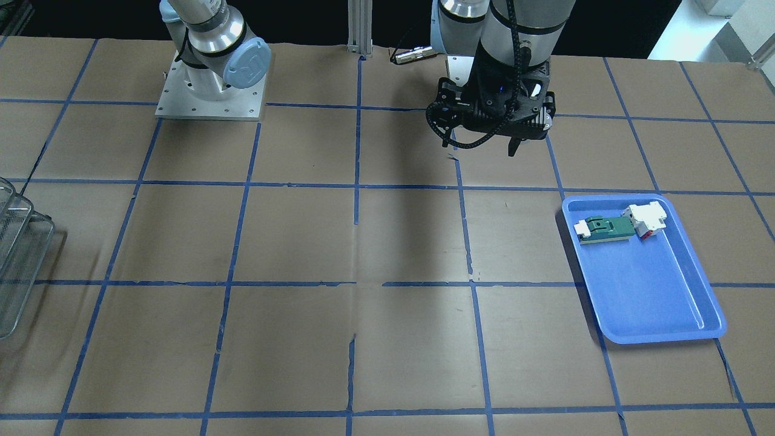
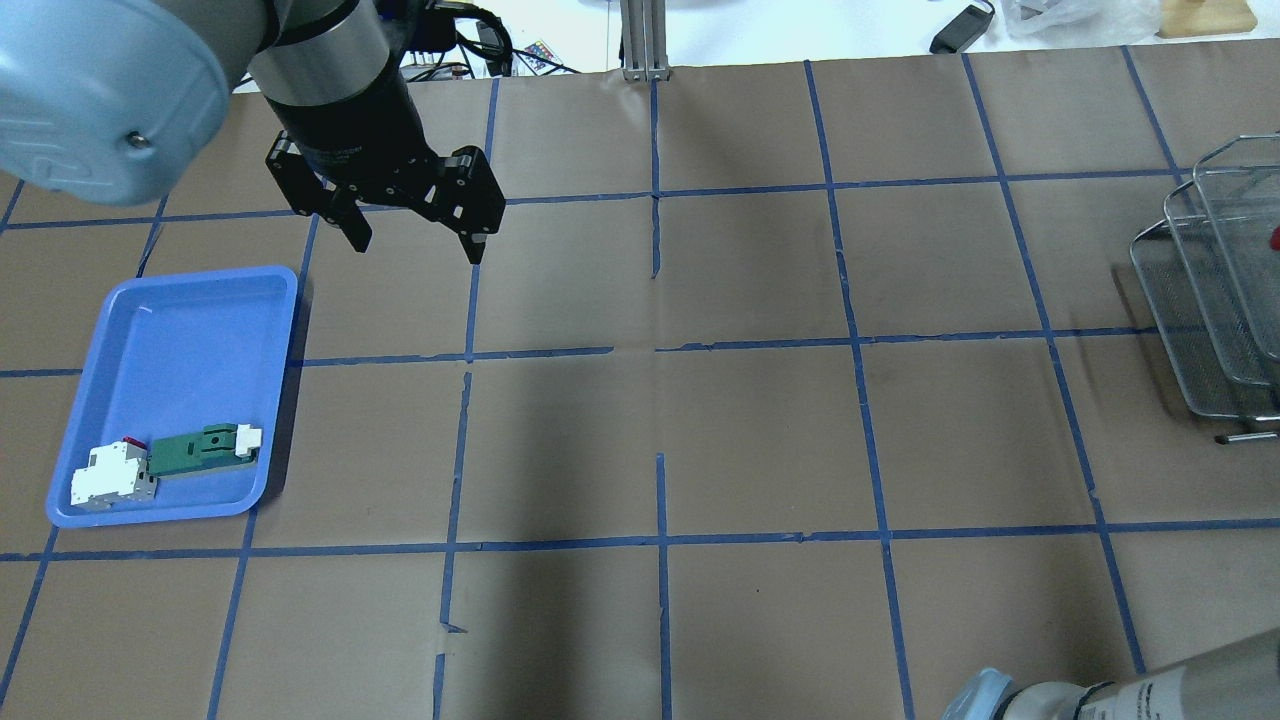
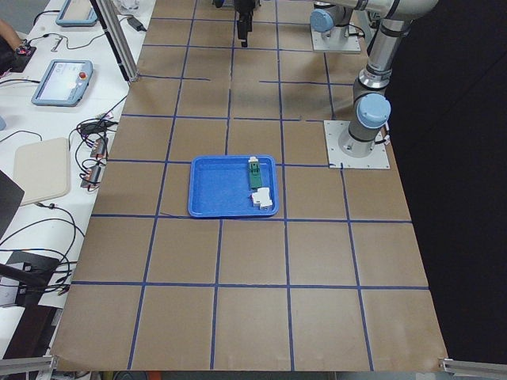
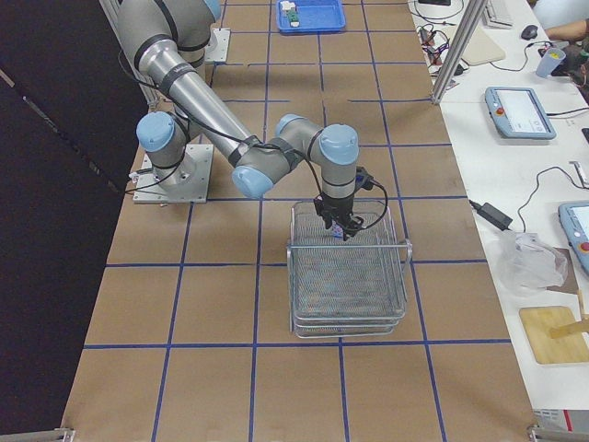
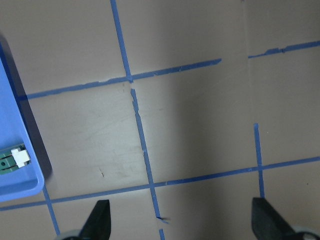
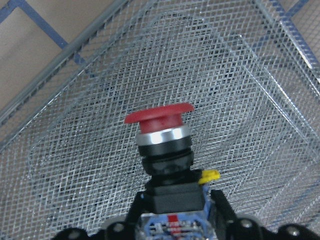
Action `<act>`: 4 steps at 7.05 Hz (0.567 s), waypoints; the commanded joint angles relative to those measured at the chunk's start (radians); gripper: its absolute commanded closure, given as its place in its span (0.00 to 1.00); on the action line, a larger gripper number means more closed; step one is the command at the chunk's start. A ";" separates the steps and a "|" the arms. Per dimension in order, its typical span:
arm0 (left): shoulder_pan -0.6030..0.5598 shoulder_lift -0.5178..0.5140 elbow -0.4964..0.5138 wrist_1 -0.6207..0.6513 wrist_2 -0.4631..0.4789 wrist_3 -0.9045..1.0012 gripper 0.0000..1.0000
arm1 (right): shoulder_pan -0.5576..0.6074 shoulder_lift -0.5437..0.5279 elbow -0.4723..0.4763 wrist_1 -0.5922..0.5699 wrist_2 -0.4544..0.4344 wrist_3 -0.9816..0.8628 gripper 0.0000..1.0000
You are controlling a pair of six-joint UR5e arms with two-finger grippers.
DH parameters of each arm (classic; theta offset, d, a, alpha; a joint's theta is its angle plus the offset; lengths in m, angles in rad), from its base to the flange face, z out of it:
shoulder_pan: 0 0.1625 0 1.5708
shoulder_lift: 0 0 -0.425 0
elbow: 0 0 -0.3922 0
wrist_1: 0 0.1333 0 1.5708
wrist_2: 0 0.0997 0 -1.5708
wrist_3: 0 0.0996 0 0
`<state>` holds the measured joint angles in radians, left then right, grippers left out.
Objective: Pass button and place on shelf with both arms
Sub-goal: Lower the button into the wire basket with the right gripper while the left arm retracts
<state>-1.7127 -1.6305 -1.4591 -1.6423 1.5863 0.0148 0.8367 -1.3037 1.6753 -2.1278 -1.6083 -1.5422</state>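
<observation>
The button (image 6: pixel 159 116), red mushroom cap on a black body, is upright in my right gripper (image 6: pixel 175 212), which is opening around its body. In the exterior right view this gripper (image 4: pixel 337 226) hangs over the far end of the top tier of the wire shelf (image 4: pixel 350 276), the button just above the mesh (image 6: pixel 240 90). A red speck (image 2: pixel 1275 238) shows at the overhead view's right edge over the shelf (image 2: pixel 1200 300). My left gripper (image 2: pixel 415 245) is open and empty above the table, right of the blue tray; it also shows in the front view (image 1: pixel 482 145).
The blue tray (image 2: pixel 180 320) holds a green-and-white flat part (image 2: pixel 200 450) and a white-and-red block (image 2: pixel 110 475) at its near end. The shelf's corner (image 1: pixel 18 254) shows at the front view's left edge. Brown table with blue tape grid.
</observation>
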 commanded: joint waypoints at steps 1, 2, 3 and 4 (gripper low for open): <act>0.050 0.008 -0.007 0.047 0.001 0.002 0.00 | 0.063 -0.061 0.001 0.078 -0.013 0.156 0.00; 0.059 0.012 -0.012 0.047 0.001 -0.004 0.00 | 0.138 -0.110 0.001 0.141 -0.031 0.277 0.00; 0.062 0.012 -0.015 0.049 -0.006 -0.010 0.00 | 0.251 -0.162 0.001 0.229 -0.054 0.483 0.00; 0.062 0.012 -0.015 0.047 -0.008 -0.012 0.00 | 0.383 -0.180 -0.006 0.294 -0.042 0.658 0.00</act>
<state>-1.6540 -1.6191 -1.4727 -1.5955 1.5821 0.0068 1.0728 -1.4473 1.6750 -1.9201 -1.6505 -1.1001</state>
